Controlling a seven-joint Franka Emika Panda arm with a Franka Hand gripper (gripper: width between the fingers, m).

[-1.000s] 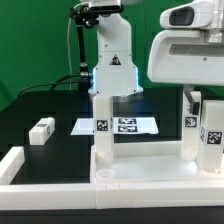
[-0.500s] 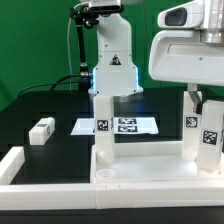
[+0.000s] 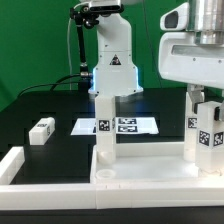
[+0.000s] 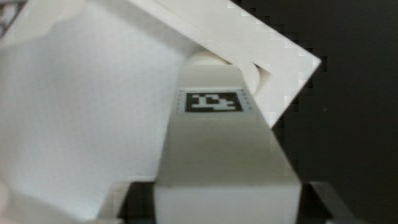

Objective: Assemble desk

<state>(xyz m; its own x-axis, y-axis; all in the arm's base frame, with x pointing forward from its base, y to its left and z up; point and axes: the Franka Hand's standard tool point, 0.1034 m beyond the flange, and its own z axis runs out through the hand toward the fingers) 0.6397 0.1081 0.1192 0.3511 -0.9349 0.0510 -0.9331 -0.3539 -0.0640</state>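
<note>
Desk tabletop of white rimmed plastic lies on the bench; end effector grasps an upright tagged white leg.

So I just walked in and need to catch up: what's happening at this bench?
The Panda arm's gripper is closed on a white leg block, held upright at the exterior view's right end of the desk's tabletop panel. Another leg already stands on the panel toward the exterior view's left, and a spare leg lies loose on the black table.
</note>
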